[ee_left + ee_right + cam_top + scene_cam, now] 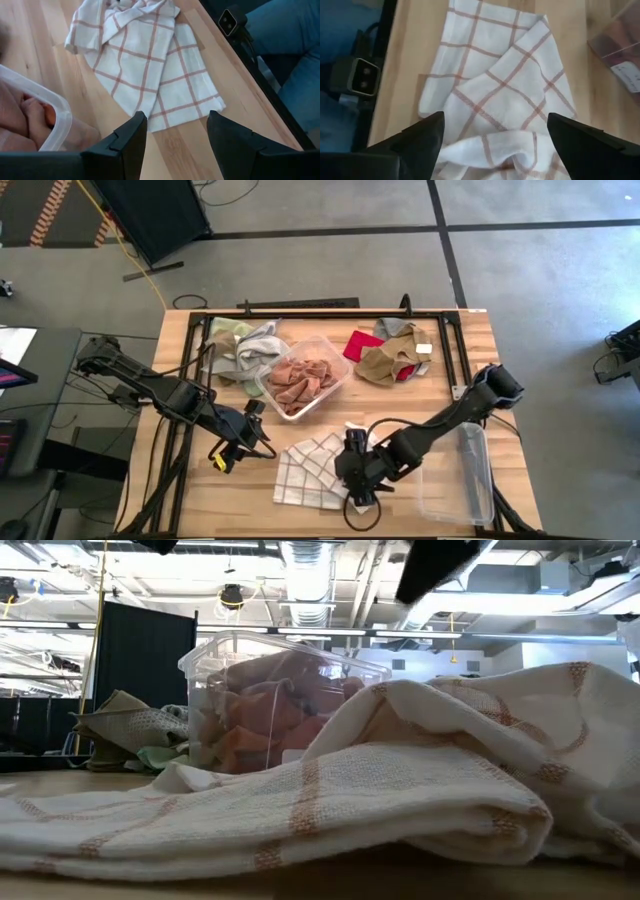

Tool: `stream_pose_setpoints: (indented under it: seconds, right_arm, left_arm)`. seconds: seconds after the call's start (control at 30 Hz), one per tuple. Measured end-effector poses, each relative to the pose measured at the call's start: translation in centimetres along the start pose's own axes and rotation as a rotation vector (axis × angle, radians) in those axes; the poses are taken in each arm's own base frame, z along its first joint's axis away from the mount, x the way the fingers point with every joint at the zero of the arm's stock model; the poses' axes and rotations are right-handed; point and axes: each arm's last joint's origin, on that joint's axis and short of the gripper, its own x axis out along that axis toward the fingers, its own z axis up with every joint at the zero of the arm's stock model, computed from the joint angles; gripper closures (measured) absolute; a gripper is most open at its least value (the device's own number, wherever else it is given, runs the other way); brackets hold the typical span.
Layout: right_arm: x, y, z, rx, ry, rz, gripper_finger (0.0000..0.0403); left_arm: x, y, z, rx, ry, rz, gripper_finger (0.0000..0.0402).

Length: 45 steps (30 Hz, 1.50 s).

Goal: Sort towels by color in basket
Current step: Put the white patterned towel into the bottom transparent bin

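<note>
A white checked towel point(310, 470) lies crumpled and partly folded over on the wooden table near its front edge, also seen in the low view point(350, 790). My right gripper point(495, 122) stands open just above the towel's bunched right end, a finger on either side of it. My left gripper point(175, 120) is open and empty, hovering left of the towel point(145, 60). A clear bin point(345, 365) at the table's middle holds rust-orange towels. Pale green and grey towels point(245, 345) lie piled at the far left. Red, tan-brown and grey ones point(390, 355) lie at the far right.
A second clear bin point(468, 480) stands near the right front corner, beside my right arm. A black frame point(445, 330) runs along the table's far part. A person in blue trousers point(295, 50) is close to the table's near edge.
</note>
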Motion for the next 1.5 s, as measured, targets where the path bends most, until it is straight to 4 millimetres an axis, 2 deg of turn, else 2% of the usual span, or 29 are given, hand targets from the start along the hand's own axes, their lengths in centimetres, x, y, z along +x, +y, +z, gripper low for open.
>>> stream_pose_setpoints:
  seconds: [0.27,0.4,0.6,0.77,0.9,1.2,1.3,1.43,1.47,1.5]
  right_arm:
    - [3.4,-1.3,-2.1,0.013,-0.019,0.055,0.0026]
    - [4.5,-2.1,-3.5,0.018,0.016,0.036,0.0027]
    - [6.3,-3.1,-4.9,0.050,-0.039,0.048,0.0027]
    - [7.4,-3.9,-6.3,0.067,-0.054,0.057,0.0028]
    - [7.8,-4.3,-6.6,0.087,-0.054,0.051,0.0042]
    - [12.2,-3.8,-7.8,0.090,0.014,0.077,0.0146]
    - [12.2,-3.6,-7.1,0.071,0.022,0.080,0.0205]
    - [10.8,-3.4,-5.7,0.006,0.024,0.083,0.0310]
    - [10.3,-3.4,-5.4,-0.010,0.033,0.084,0.0327]
    - [9.8,-3.4,-5.2,-0.020,0.049,0.079,0.0327]
  left_arm:
    - [0.0,0.0,0.0,-0.009,0.000,0.000,0.0206]
    - [0.0,0.0,0.0,-0.012,0.000,0.000,0.0206]
    - [0.0,0.0,0.0,-0.012,0.000,0.000,0.0206]
    - [0.0,0.0,0.0,-0.017,-0.001,0.000,0.0206]
    - [0.0,0.0,0.0,-0.019,-0.001,0.000,0.0206]
    - [0.0,0.0,0.0,-0.021,0.002,-0.001,0.0206]
    - [0.0,0.0,-0.1,-0.027,0.004,-0.001,0.0206]
    - [0.0,0.0,-0.1,-0.025,0.007,-0.001,0.0206]
    - [0.0,0.0,-0.1,-0.025,0.007,-0.001,0.0206]
    - [0.0,0.0,-0.1,-0.024,0.008,0.000,0.0206]
